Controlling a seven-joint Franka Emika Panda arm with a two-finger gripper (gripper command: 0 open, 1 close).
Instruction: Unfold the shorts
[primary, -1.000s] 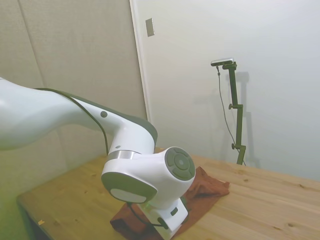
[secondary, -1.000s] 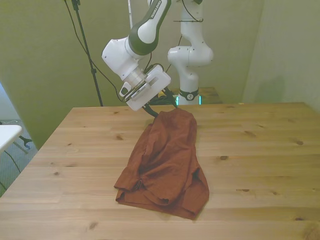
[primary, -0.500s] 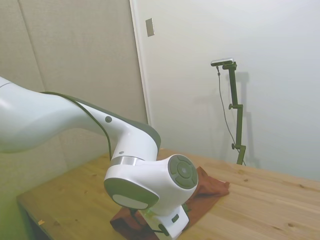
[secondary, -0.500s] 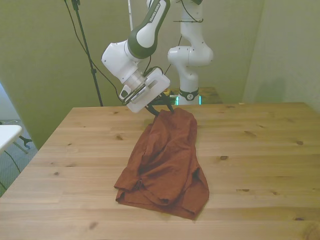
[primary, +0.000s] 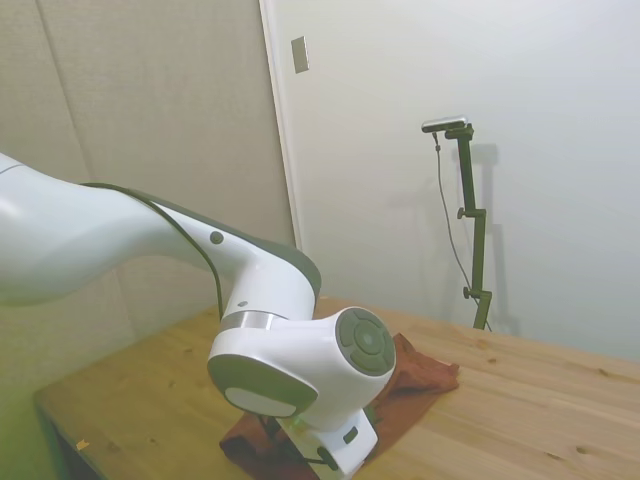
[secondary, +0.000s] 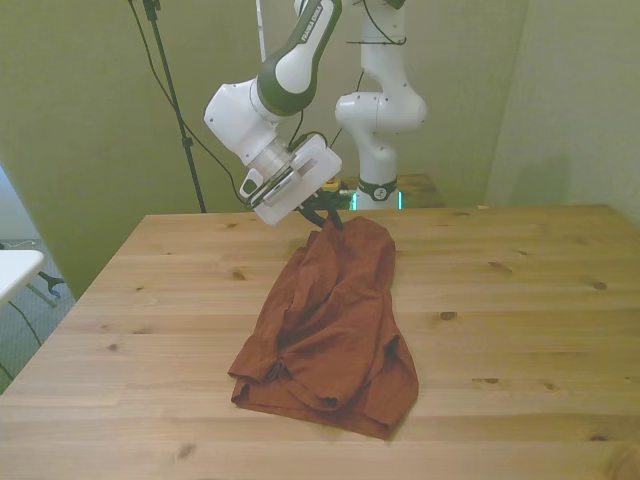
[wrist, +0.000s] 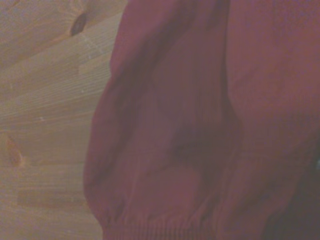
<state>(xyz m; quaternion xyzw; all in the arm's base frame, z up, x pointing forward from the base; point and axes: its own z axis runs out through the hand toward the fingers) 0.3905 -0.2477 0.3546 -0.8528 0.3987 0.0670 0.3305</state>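
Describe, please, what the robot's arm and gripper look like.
The arm is glossy white with rounded links, dark grey joint bands and round grey caps. Black cables run along it. The gripper has a boxy white body with dark fingers.

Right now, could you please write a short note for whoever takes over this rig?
Gripper: at the far end of the shorts, apparently pinching the fabric's edge and holding it slightly raised; the fingers are dark and partly hidden, so the grip is not certain.
Shorts: bunched and folded lengthwise on the wooden table, running from the gripper toward the near edge; the near end lies crumpled in layers.
Done: the far edge has been reached.
Left: spread the fabric flat; nothing is unfolded yet.
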